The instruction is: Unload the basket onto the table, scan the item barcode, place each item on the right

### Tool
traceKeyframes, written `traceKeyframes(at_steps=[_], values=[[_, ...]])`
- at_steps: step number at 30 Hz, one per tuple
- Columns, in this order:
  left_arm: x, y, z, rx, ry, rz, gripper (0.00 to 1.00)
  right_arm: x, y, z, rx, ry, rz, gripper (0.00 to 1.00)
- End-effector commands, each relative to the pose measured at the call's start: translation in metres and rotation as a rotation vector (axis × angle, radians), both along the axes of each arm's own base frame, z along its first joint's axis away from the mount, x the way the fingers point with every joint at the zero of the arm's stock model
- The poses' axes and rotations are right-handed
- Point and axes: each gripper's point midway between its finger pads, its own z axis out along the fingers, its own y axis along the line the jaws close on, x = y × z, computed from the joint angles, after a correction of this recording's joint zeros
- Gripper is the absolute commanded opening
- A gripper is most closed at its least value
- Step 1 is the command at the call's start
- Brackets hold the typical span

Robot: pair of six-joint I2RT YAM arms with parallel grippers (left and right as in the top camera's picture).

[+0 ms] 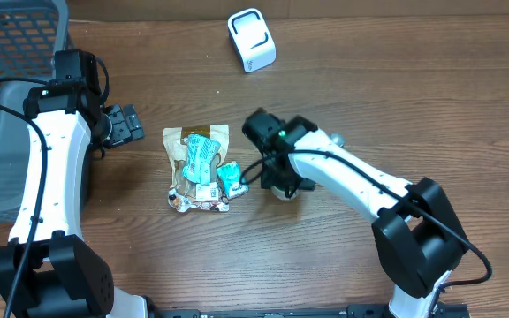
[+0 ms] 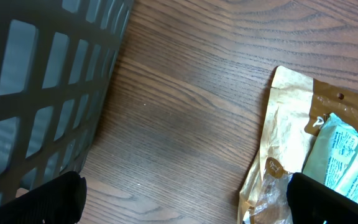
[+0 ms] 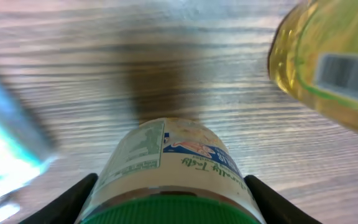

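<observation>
At three o'clock of the snack bag (image 1: 173,150), my right fingers (image 3: 79,199) flank a green-capped bottle (image 3: 173,168), grip I cannot tell; left fingers (image 2: 48,199) gape wide, empty.

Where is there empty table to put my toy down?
Bare wood lies between the white scanner and the snack bags, and right of the scanner. It is crowded where the right fingers straddle the bottle beside the bags.

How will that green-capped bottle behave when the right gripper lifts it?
The green-capped bottle looks rigid, so it probably won't squash. Its round, smooth-looking body may slip or twist between the fingers. It seems to stand upright on the wooden table, so an off-centre nudge could tip it, and then it would likely roll.
</observation>
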Motion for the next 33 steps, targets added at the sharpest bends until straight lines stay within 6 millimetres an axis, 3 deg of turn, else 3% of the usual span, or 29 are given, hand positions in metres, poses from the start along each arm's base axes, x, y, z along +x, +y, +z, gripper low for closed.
traceKeyframes(at_steps=[1,8,12,19,29,33], values=[[0.003,0.003,0.012,0.021,-0.033,-0.009,1.00,0.009,0.025,0.036,0.109,-0.022,0.007,0.63],[0.003,0.003,0.012,0.021,-0.033,-0.009,1.00,-0.020,0.057,0.055,0.299,0.137,0.131,0.47],[0.003,0.003,0.012,0.021,-0.033,-0.009,0.99,-0.031,0.062,0.057,0.341,0.195,0.131,0.37],[0.003,0.003,0.012,0.021,-0.033,-0.009,1.00,-0.037,0.060,0.057,0.334,0.223,0.126,0.34],[0.003,0.003,0.012,0.021,-0.033,-0.009,1.00,-0.064,0.070,0.067,0.427,0.363,0.114,0.28],[0.003,0.003,0.012,0.021,-0.033,-0.009,1.00,-0.064,0.073,0.070,0.448,0.369,0.115,0.28]])
